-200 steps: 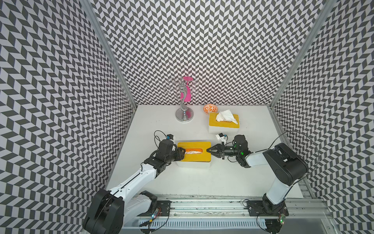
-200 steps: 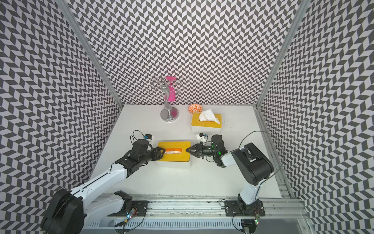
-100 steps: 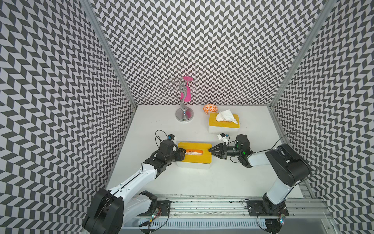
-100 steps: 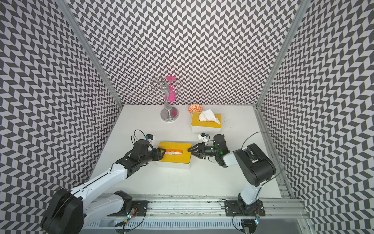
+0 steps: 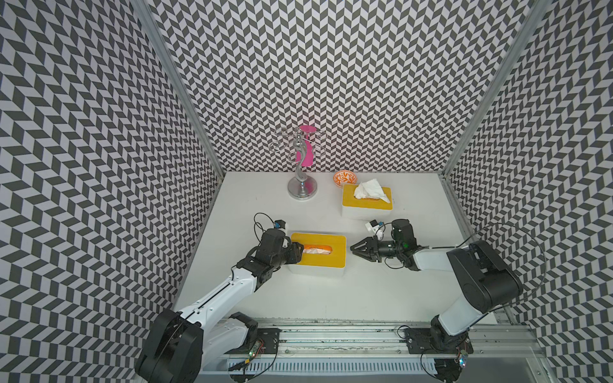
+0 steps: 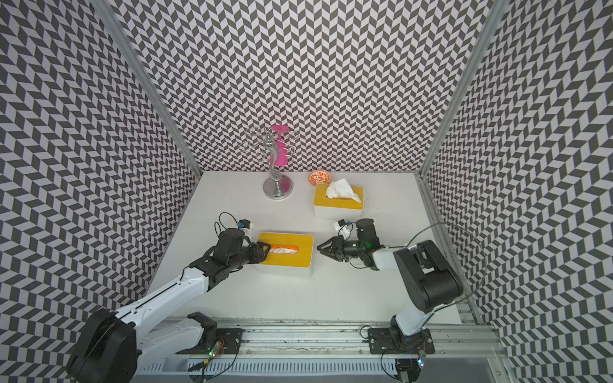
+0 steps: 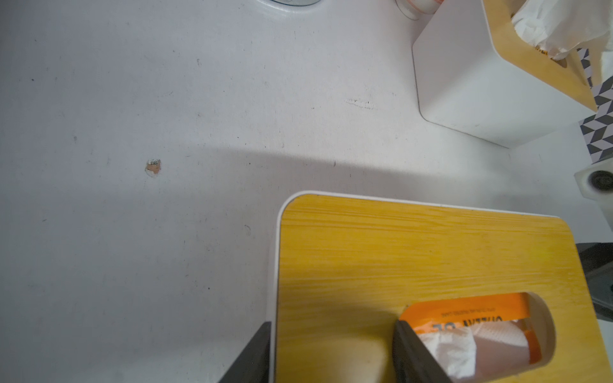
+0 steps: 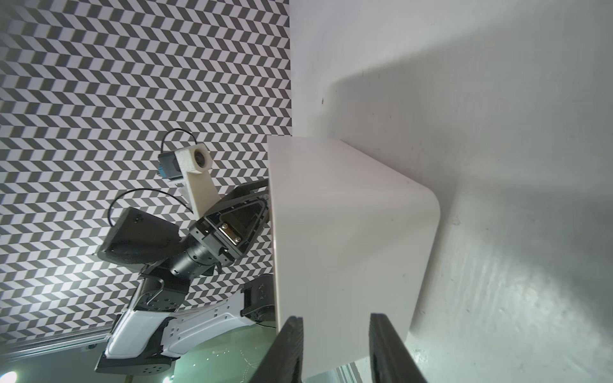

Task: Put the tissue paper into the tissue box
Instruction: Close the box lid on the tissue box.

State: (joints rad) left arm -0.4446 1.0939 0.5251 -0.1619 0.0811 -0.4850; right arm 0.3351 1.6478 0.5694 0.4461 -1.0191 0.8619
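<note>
A tissue box (image 5: 326, 263) with a yellow lid and white walls stands mid-table, seen in both top views (image 6: 293, 262). White tissue paper (image 5: 315, 252) lies down in its slot beside an orange wrapper (image 7: 464, 310). My left gripper (image 5: 299, 251) grips the box's left end: one finger is against the outer wall, the other inside the slot next to the tissue paper (image 7: 464, 345). My right gripper (image 5: 353, 250) hovers open and empty a little off the box's right end, facing its white wall (image 8: 348, 232).
A second yellow-lidded tissue box (image 5: 366, 207) at the back right has a tissue (image 5: 370, 190) sticking up. An orange patterned bowl (image 5: 345, 178) sits behind it, and a silver stand (image 5: 301, 190) is at the back centre. Patterned walls close in three sides.
My right gripper has opened and drawn back to the right, away from the box's right end. The left gripper and the box have stayed put.
</note>
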